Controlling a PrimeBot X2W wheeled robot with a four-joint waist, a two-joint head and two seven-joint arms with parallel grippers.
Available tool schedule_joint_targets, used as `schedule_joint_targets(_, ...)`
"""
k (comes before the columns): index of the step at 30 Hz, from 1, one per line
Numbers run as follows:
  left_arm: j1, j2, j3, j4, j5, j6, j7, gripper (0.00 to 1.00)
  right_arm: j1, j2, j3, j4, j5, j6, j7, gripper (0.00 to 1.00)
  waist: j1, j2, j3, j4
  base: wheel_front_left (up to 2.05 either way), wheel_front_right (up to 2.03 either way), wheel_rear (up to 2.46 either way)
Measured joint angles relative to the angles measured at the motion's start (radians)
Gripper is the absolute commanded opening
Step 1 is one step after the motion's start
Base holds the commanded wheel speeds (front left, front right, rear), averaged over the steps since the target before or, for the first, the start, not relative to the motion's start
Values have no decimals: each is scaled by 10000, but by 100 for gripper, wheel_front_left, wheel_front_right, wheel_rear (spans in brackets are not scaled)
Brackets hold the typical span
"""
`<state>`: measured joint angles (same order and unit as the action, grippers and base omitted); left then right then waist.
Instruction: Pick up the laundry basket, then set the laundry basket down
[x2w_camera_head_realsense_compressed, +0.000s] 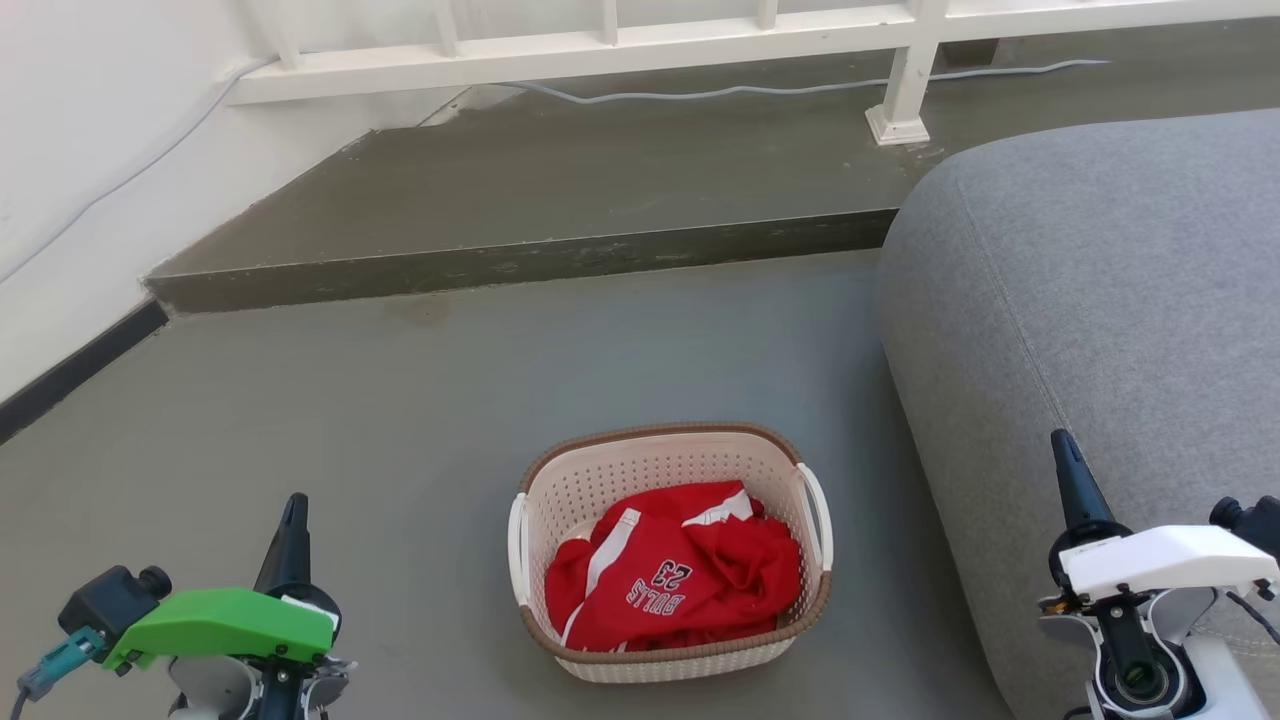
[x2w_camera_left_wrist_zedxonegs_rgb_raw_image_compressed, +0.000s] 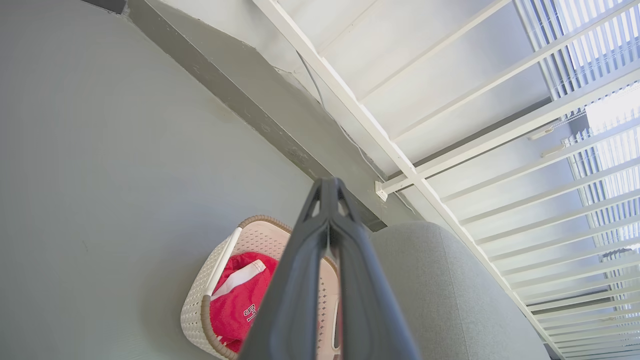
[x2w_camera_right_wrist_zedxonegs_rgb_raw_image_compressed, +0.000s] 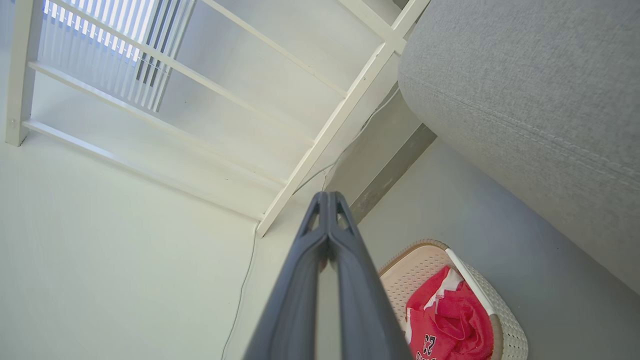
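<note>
The laundry basket (x2w_camera_head_realsense_compressed: 640, 470) sits on the grey floor in the lower middle of the head view, cream-white and perforated with a brown rim and white side handles. A red jersey (x2w_camera_head_realsense_compressed: 680, 575) with white lettering lies inside it. My left gripper (x2w_camera_head_realsense_compressed: 293, 512) is at the lower left, well to the left of the basket, its fingers pressed together with nothing between them. My right gripper (x2w_camera_head_realsense_compressed: 1063, 448) is at the lower right over the sofa's edge, also shut and empty. The left wrist view shows the basket (x2w_camera_left_wrist_zedxonegs_rgb_raw_image_compressed: 200, 310) behind the shut left gripper (x2w_camera_left_wrist_zedxonegs_rgb_raw_image_compressed: 329, 184). The right wrist view shows the basket (x2w_camera_right_wrist_zedxonegs_rgb_raw_image_compressed: 510, 330) beside the shut right gripper (x2w_camera_right_wrist_zedxonegs_rgb_raw_image_compressed: 327, 196).
A large grey sofa (x2w_camera_head_realsense_compressed: 1100, 330) fills the right side, close to the basket's right handle. Beyond the basket a raised dark step (x2w_camera_head_realsense_compressed: 520, 262) crosses the floor, with a white railing (x2w_camera_head_realsense_compressed: 600, 50) and a grey cable (x2w_camera_head_realsense_compressed: 720, 92) on it. A white wall (x2w_camera_head_realsense_compressed: 70, 180) stands at left.
</note>
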<state>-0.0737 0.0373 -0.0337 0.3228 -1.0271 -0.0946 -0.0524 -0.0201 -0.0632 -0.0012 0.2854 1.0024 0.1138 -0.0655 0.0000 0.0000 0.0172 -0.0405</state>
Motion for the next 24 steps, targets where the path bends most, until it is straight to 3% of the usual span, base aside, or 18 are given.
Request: schedule_joint_targets(24, 0, -2, 614, -155, -2790, -119, 813, 0, -171, 69, -625, -2, 2951, 4, 849, 0, 0, 0, -71, 201, 0, 0, 0)
